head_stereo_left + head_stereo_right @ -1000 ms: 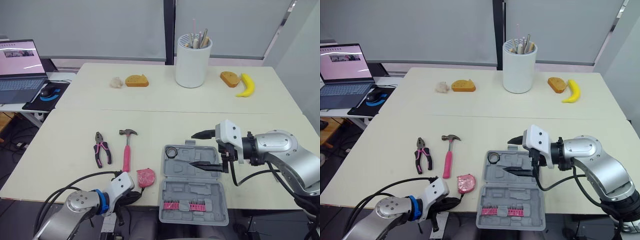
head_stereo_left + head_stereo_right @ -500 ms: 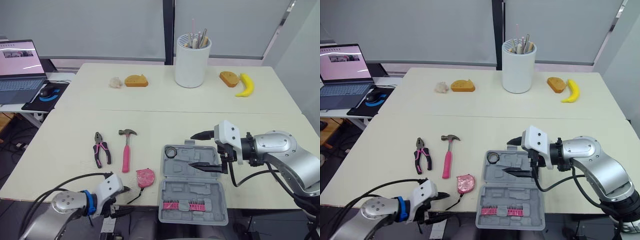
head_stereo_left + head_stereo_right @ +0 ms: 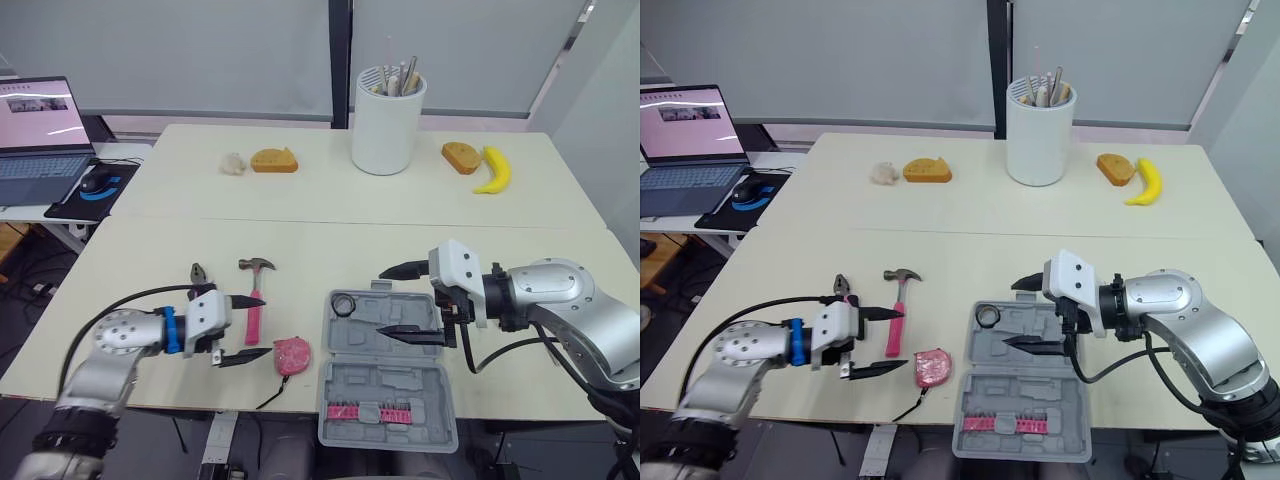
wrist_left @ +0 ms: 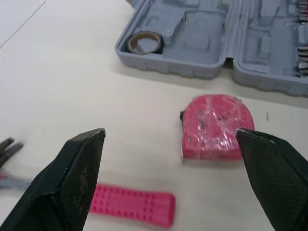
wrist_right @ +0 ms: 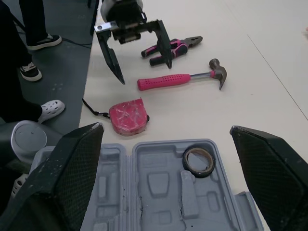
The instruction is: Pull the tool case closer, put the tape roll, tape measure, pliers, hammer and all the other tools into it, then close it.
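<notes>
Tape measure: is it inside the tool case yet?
No, the pink tape measure lies on the table, just outside the wall of the open tool case.

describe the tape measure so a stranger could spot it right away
Start at the open grey tool case at the near edge of the table. Just left of it lies the tape measure: a squat pink block, unlike the long-handled hammer beside it.

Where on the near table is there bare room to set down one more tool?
Bare: between the pliers and the left edge of the table, and from the hammer and tool case back to the table seam. Crowded: between hammer, tape measure and case, where the left gripper hovers.
</notes>
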`<state>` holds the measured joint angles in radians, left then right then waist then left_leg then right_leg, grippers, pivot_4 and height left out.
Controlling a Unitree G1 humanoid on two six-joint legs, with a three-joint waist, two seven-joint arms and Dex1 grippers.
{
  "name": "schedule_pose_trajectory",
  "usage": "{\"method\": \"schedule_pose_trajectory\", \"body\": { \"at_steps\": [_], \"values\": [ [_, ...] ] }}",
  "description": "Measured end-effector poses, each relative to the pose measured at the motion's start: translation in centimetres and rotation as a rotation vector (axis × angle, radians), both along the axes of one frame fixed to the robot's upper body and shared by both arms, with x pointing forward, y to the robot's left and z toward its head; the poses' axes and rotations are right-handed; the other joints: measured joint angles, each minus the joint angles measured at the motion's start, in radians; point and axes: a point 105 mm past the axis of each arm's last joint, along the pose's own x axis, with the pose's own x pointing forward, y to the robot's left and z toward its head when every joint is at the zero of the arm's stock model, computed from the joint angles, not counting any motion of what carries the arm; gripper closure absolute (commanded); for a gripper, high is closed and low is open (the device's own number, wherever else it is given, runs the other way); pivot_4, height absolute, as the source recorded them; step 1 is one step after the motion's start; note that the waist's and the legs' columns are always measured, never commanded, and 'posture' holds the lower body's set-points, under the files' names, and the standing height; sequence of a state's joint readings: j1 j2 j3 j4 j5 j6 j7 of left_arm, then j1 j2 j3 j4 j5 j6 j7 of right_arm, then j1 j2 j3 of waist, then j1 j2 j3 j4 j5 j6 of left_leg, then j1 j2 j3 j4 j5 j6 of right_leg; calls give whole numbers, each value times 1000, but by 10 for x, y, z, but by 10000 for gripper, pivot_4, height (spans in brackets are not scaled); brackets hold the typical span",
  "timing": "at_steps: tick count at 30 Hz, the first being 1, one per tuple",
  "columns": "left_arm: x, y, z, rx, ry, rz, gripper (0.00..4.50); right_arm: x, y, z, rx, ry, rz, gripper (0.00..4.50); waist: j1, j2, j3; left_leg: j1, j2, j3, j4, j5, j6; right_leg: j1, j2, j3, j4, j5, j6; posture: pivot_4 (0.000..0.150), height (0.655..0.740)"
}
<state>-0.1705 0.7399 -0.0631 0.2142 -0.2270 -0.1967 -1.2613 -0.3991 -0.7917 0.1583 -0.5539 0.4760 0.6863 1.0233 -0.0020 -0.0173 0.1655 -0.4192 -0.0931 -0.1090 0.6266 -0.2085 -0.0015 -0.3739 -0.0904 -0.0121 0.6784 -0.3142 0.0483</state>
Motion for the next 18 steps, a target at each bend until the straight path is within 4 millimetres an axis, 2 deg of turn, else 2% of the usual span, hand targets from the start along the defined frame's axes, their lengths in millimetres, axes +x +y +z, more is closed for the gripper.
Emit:
{"method": "schedule_pose_trajectory", "body": {
  "at_steps": [7, 18],
  "values": [
    [-11, -15, -7, 1, 20, -69, 114, -3, -6, 2, -26, 13, -19, 0, -9, 0, 0, 0, 1, -1, 0, 0, 0, 0, 1, 0, 1, 0, 0, 1500, 7400],
    [-22, -20, -21, 16, 34, 2, 114, -7, -9, 1, -25, 19, -49, 0, -3, 0, 0, 0, 1, -1, 0, 0, 0, 0, 1, 0, 1, 0, 0, 1500, 7400]
  ]
}}
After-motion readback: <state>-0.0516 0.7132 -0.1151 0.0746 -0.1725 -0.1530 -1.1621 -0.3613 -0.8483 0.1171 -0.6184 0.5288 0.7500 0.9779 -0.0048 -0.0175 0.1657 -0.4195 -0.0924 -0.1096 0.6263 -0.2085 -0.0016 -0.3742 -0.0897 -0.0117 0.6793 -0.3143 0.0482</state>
